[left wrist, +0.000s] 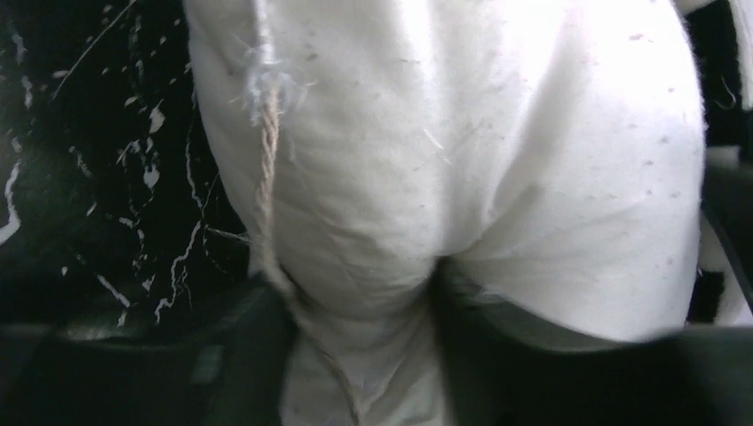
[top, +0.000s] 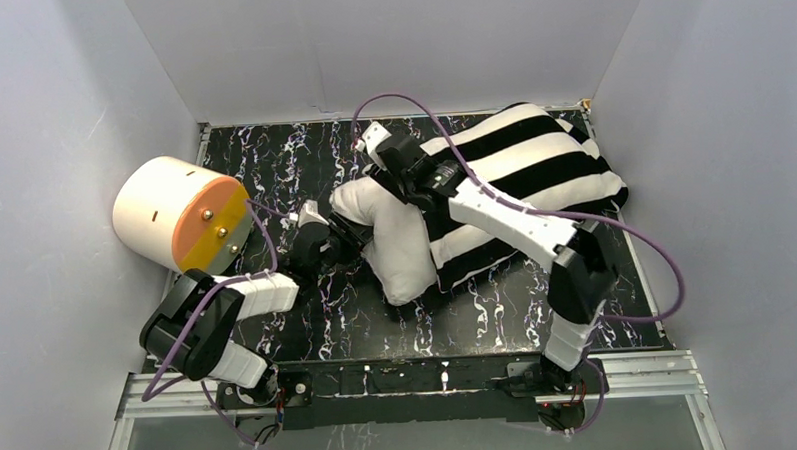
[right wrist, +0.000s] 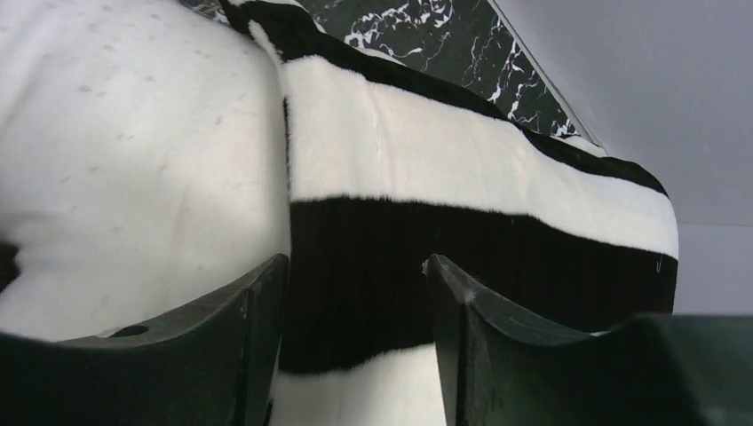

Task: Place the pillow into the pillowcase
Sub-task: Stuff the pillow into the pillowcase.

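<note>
The white pillow (top: 400, 250) lies mid-table, its right part inside the black and white striped pillowcase (top: 533, 165) and its left end sticking out. My left gripper (top: 345, 230) is closing on the pillow's exposed left end. In the left wrist view a fold of white pillow fabric (left wrist: 488, 133) lies between the left gripper's (left wrist: 364, 355) dark fingers. My right gripper (top: 388, 170) is at the pillowcase's open edge. In the right wrist view it (right wrist: 355, 293) is open, its fingers astride the striped pillowcase (right wrist: 444, 151) beside the bare pillow (right wrist: 133, 160).
A cream cylinder with an orange face (top: 179, 213) lies at the table's far left, close to the left arm. Grey walls enclose the black marbled tabletop (top: 302, 158) on three sides. A purple cable (top: 656, 256) loops around the right arm.
</note>
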